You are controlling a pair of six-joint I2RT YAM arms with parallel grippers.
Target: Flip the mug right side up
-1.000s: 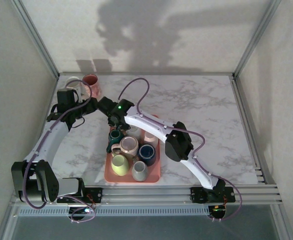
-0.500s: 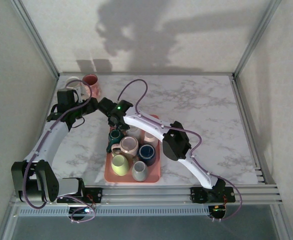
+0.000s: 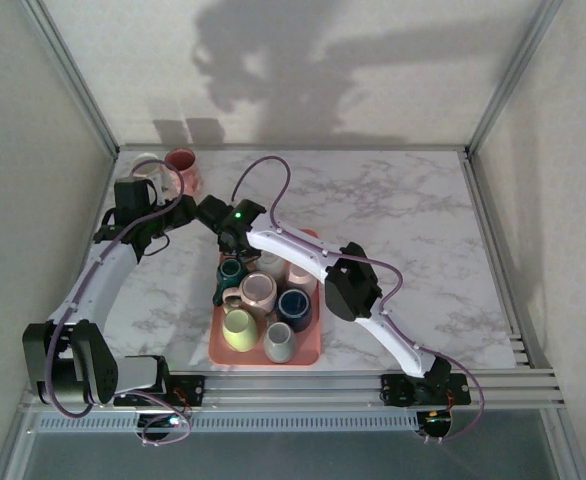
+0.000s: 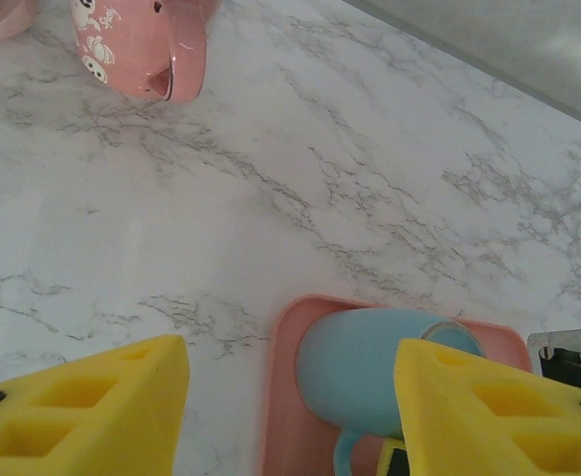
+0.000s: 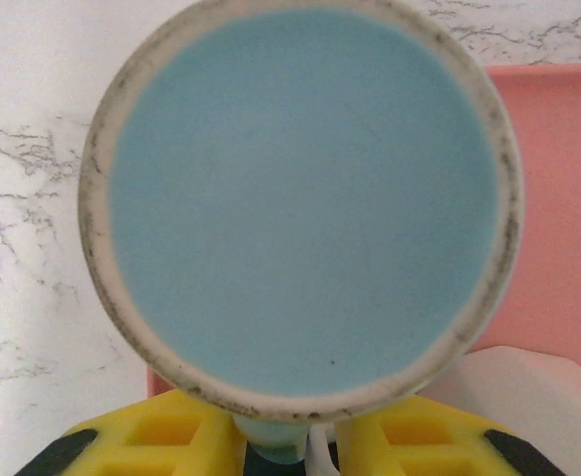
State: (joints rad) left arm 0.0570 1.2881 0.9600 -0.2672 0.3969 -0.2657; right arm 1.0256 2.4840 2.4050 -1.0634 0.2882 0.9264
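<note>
At the far left corner of the pink tray (image 4: 276, 397), straddling the handle of the light blue mug (image 5: 305, 198) with the right gripper (image 5: 281, 436), 1 yellow finger (image 5: 162, 441) on each side and the jaws standing narrow. Not being able to tell whether pinching the handle or sitting just short of it. Looking square on from the right wrist at the mug's flat base with its rough pale ring, mouth hidden underneath. Finding the mug bottom-up on the tray, right at the edge that borders the marble table (image 4: 271, 198). Noting a white mug (image 5: 528, 387) just beside it on the tray. Reaching with the right arm (image 3: 303, 262) diagonally over the other mugs (image 3: 258, 290) packed on the tray. Hovering with the left gripper (image 4: 289, 367) above the table just outside that same corner, jaws standing well apart and holding nothing, marble and tray rim showing between the 2 fingers. Leaving a pink mug (image 4: 137, 45) with white figures on the marble near the far left corner, well apart from the tray.
</note>
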